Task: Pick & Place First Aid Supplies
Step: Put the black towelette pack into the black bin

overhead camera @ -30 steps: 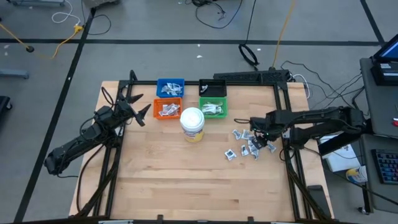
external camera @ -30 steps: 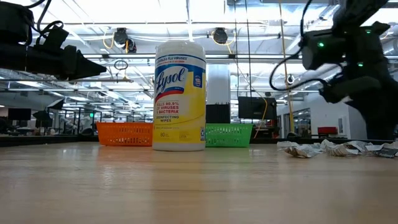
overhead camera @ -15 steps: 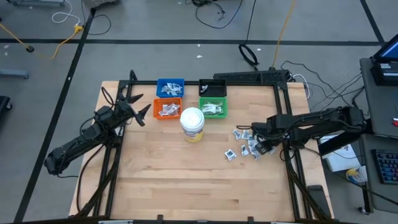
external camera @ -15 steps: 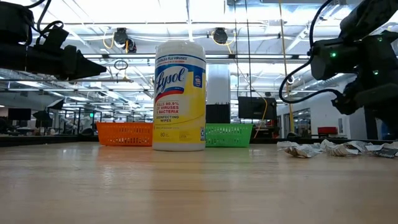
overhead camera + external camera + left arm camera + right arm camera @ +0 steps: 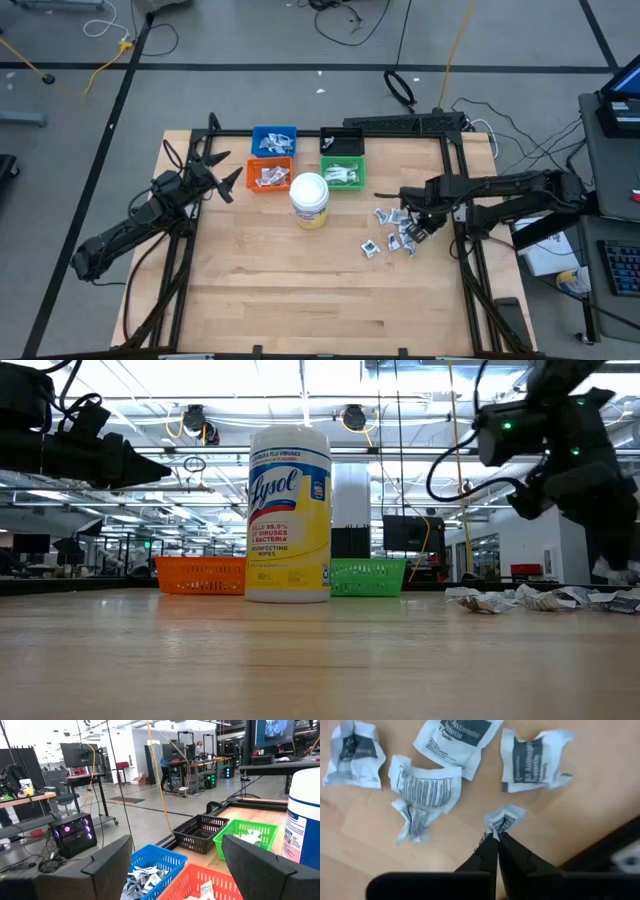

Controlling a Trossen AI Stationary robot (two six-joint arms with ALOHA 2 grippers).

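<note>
White packets (image 5: pixel 444 794): 5 visible, perhaps more; right tool (image 5: pixel 496 840) pinches 1.

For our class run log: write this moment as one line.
right pincer: shut on small crumpled white packet | left pincer: open, waiting near orange bin
</note>
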